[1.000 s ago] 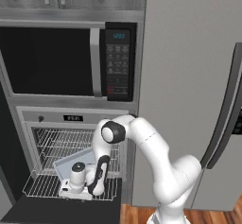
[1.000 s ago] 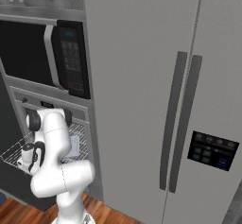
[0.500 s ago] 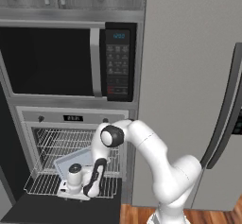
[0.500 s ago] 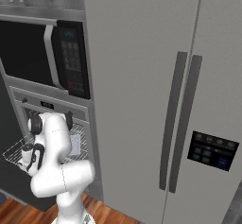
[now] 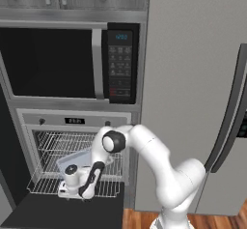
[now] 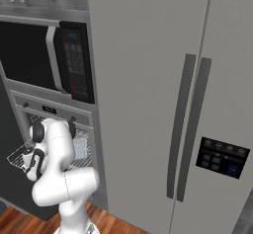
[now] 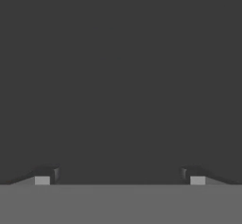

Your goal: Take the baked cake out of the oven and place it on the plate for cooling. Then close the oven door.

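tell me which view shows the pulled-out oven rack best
The left base view: the wire rack juts over the lowered oven door, seen nearly whole. The right base view catches just its corner beside the arm; the hand view gives dark surface.

Oven door point(image 5: 62, 212) dark; wire rack point(image 5: 48, 187) silver; microwave point(image 5: 53, 61) black; fridge point(image 6: 163, 80) grey.

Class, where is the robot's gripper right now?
In the left base view the gripper hangs low, just above the open oven door, in front of the pulled-out wire rack.
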You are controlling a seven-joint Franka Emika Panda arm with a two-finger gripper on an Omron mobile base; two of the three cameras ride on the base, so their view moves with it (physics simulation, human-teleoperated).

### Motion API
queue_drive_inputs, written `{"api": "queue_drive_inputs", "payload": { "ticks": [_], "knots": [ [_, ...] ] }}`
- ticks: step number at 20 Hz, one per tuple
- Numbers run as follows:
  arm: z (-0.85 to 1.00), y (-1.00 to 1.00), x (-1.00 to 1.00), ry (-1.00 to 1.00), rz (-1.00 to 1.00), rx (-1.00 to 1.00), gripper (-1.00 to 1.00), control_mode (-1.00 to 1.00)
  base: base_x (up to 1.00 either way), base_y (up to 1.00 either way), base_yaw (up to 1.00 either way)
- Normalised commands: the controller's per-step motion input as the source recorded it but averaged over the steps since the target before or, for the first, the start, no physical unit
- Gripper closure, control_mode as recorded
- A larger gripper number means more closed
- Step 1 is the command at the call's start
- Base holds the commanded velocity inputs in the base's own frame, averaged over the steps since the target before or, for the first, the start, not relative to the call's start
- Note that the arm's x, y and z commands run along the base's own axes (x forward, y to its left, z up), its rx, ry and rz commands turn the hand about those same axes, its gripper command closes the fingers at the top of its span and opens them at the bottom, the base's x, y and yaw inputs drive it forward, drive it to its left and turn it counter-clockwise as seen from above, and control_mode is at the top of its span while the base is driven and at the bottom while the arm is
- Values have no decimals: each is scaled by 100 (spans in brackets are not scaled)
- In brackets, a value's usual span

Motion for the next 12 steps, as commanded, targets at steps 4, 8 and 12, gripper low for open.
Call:
{"api": "queue_drive_inputs", "payload": {
  "ticks": [4,8,12],
  "knots": [
    [-14,-4,45,-9,0,-7,-100,-100,0,0,0],
    [-6,-10,49,-16,-1,-5,-100,-100,0,0,0],
    [-15,-7,46,-19,-2,-5,-100,-100,0,0,0]
  ]
}}
